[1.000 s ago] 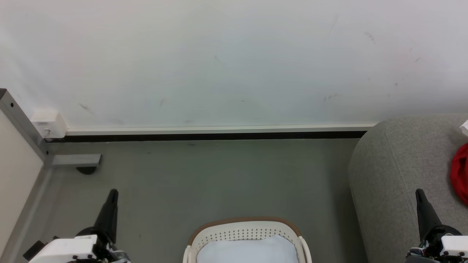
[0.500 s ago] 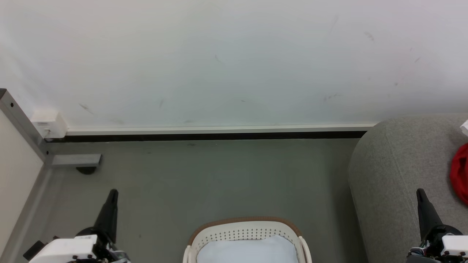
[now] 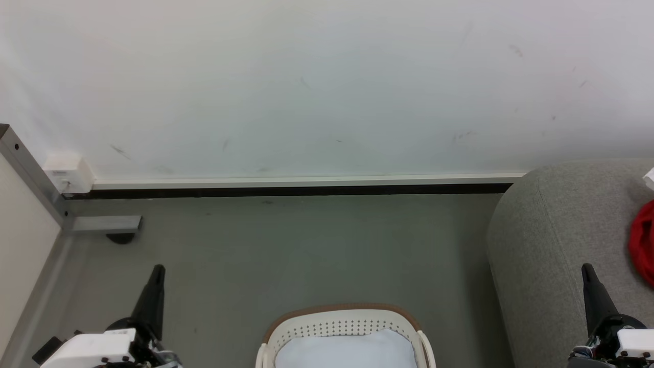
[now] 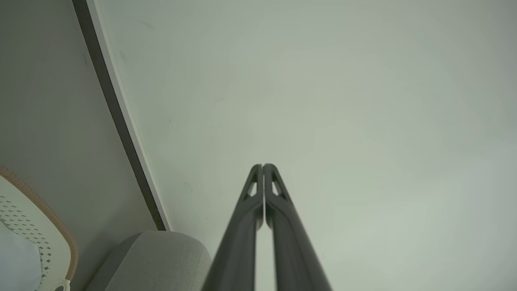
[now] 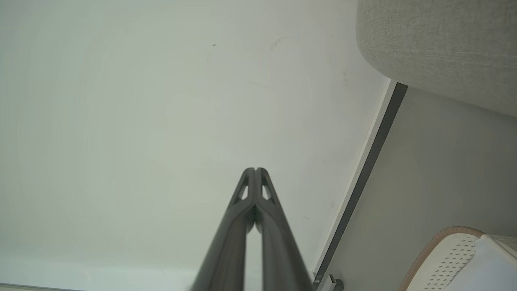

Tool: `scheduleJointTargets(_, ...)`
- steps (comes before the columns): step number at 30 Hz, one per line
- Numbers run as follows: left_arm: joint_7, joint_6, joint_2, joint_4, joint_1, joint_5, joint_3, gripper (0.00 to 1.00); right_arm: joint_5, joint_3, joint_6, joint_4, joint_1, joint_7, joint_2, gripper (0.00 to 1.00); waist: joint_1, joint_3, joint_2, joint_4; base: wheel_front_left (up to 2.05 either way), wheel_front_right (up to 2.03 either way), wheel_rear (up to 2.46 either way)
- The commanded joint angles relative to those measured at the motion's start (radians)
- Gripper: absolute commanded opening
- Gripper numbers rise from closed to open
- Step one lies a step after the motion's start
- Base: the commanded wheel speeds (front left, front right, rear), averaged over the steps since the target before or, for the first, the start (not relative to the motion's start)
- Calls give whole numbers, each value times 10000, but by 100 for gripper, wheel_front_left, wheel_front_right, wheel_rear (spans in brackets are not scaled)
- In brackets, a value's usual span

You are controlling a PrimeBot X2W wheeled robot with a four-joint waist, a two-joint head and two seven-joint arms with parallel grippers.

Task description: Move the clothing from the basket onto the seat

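Down at the bottom edge of the head view, both arms sat low. The left gripper (image 3: 158, 268) and the right gripper (image 3: 586, 267) each had their fingers pressed together, with nothing between them. Between the two was the basket (image 3: 342, 310), cut off by the frame, a pale cloth (image 3: 347, 350) lying in it. Grey floor (image 3: 306, 245) ran back to a dark baseboard (image 3: 306, 189) and a scuffed white wall (image 3: 306, 76). Off to the right, the seat (image 3: 552, 220) had the red clothing (image 3: 645, 240) lying on it — mostly cropped by the edge, so I couldn't tell its shape. A small white box (image 3: 69, 173) sat in the far left corner.
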Motion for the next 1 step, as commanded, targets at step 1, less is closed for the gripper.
scheduleJointTargets(1,28,-27,55,-13,-81,-125,12,0,98,13,-21,-49,-9,-53,-79,0,0,0,-1,0,0,0,0)
